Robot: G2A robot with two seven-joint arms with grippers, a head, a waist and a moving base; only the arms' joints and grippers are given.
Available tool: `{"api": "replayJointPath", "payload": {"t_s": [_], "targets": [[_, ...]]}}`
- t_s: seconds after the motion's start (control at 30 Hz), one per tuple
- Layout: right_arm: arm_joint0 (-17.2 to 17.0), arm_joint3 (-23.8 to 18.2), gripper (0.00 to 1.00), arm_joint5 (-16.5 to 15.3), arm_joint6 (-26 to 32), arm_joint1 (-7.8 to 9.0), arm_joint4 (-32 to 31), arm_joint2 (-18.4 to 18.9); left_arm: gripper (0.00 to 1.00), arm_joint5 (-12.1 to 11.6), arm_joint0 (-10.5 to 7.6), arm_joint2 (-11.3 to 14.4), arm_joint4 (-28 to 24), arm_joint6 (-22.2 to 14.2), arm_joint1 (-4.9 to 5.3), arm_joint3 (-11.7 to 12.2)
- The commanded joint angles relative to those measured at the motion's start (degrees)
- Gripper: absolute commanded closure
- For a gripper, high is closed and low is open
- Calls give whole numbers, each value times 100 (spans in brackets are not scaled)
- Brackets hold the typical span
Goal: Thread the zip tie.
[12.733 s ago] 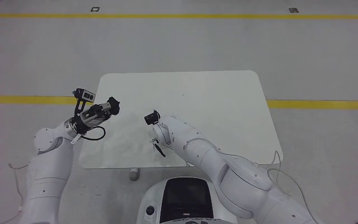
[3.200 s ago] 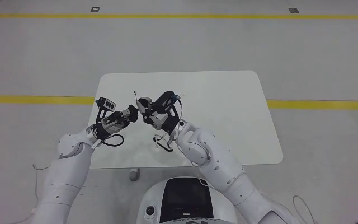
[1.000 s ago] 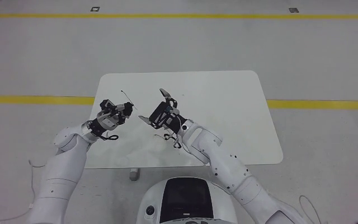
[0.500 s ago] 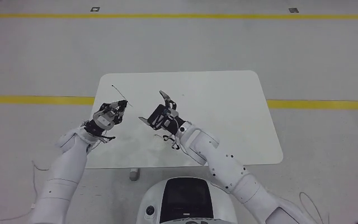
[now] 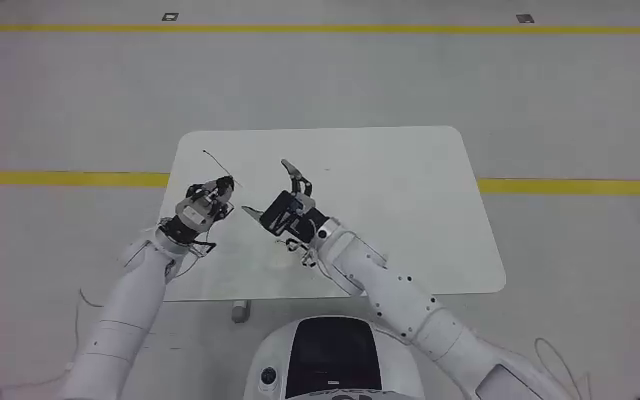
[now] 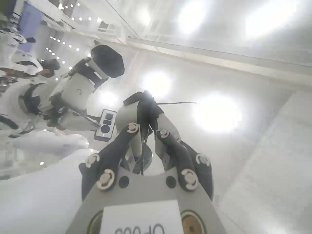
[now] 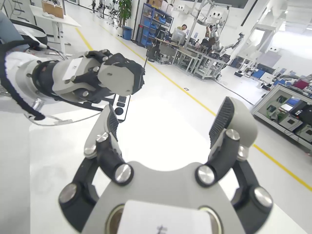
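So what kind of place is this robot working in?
Probably a robotics lab or industrial workshop: a yellow floor line runs across the pale floor, workbenches carry equipment, and other robots stand in the background.

The right tool [image 7: 170, 112], on a white arm [image 5: 400, 300], is grey, silver-screwed, with ribbed black pads [image 7: 218, 119].

Since our grippers met over the table [image 5: 400, 160], our right gripper [image 5: 270, 192] has let go and spread its fingers [image 5: 292, 172], while our left gripper [image 5: 218, 188] has drawn the zip tie [image 5: 212, 160] slightly aside.
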Motion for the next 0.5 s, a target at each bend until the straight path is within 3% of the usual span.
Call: {"api": "replayJointPath", "payload": {"t_s": [0.0, 0.07, 0.1, 0.17, 0.2, 0.47], "targets": [[23, 29, 0, 34, -65, 0, 0, -46, 100, 0, -30, 188, -312, 69, 74, 12], [47, 49, 2, 33, -108, -5, 0, -87, 100, 0, -68, 319, -480, 115, 148, 20], [59, 61, 9, 32, -137, -10, 0, -109, 100, 0, -92, 404, -590, 117, 195, 16], [76, 80, 44, 29, -165, -22, 0, -133, 100, 0, -125, 498, -590, 92, 258, 26], [87, 96, 51, 35, -181, -31, 0, -150, 100, 0, -139, 553, -590, 60, 290, 37], [145, 232, 66, 76, -231, -105, 0, -215, 100, 0, -165, 668, -590, -26, 335, 46]]}}
